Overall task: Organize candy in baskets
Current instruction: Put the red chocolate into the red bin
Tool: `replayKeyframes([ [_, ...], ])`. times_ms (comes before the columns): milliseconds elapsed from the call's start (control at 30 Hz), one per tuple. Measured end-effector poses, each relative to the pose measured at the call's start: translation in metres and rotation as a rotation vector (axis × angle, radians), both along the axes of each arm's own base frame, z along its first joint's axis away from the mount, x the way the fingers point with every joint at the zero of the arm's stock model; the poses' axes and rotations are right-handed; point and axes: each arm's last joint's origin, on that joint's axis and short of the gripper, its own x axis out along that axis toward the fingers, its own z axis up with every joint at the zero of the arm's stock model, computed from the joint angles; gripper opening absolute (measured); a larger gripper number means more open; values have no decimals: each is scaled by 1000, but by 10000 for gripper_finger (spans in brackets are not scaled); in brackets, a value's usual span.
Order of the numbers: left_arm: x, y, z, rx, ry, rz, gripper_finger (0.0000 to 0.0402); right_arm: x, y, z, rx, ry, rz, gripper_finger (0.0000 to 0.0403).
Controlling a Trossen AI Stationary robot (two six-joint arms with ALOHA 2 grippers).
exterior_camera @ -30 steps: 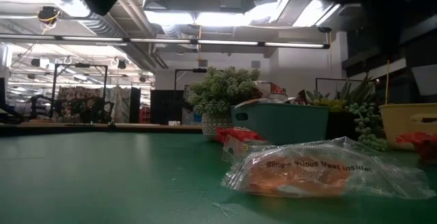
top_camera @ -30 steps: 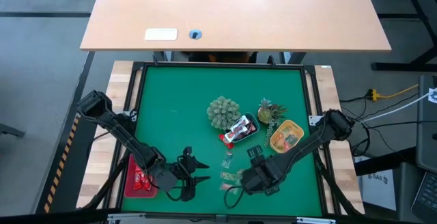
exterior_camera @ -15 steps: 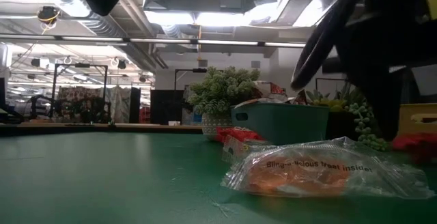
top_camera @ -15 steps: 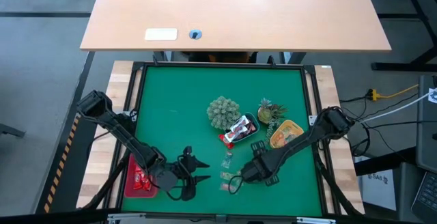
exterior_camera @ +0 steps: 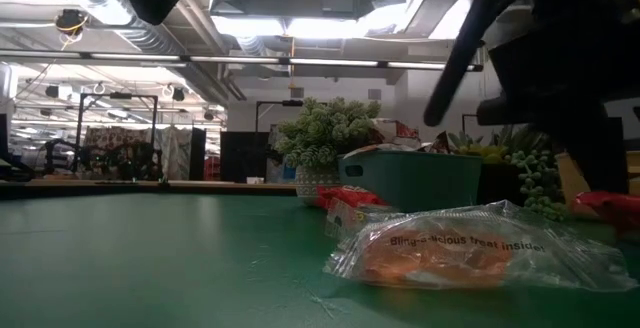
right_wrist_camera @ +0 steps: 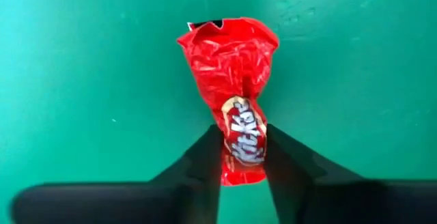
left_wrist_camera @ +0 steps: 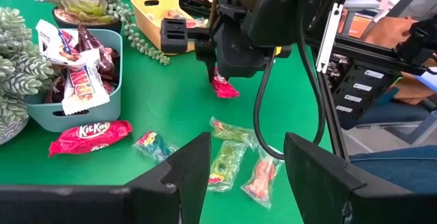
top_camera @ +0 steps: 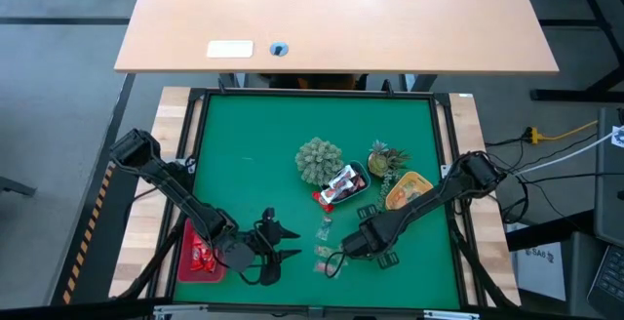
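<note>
Surface: green mat (top_camera: 263, 154) under both arms, with a wooden table (top_camera: 331, 18) behind it.
High view, landmark: pale blue basket (top_camera: 343, 185) near the mat's middle, heaped with wrapped candy.
High view, plants: round green ornament (top_camera: 319, 159) just beside the blue basket, a second spiky one (top_camera: 386, 158) on its other side.
High view, baskets: yellow basket (top_camera: 409, 193) beside the blue basket toward the right arm; red basket (top_camera: 200, 255) well apart from it, at the mat's near left corner.
High view, left gripper (top_camera: 283, 245): beside the red basket, fingers partly open, holding nothing.
High view, right gripper (top_camera: 353, 249): down on the mat near the blue basket's front.
Low view: clear-wrapped orange sweet (exterior_camera: 465, 253) lying on the mat in front of the blue basket.
Left wrist view: loose red KitKat (left_wrist_camera: 90, 136) just beside the blue basket; greenish sweets (left_wrist_camera: 229, 157) near it.
Right wrist view: fingers closed on a red KitKat candy (right_wrist_camera: 235, 128) lying on the mat.
</note>
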Motion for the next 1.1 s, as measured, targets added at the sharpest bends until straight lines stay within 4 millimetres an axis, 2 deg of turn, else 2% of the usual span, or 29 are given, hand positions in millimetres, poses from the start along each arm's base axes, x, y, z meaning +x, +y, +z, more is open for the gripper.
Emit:
replayKeyframes([
  [133,0,0,0,0,0,0,178,1,0,0,4,-7,0,51],
  [233,0,0,0,1,0,0,178,2,1,0,3,-28,1,32],
  [533,1,2,0,0,0,5,178,14,8,4,59,-144,-6,52],
  [833,9,12,0,-42,9,21,178,42,20,50,75,-343,-19,36],
  [1100,12,16,0,-47,12,27,178,60,24,86,-29,-565,-63,47],
])
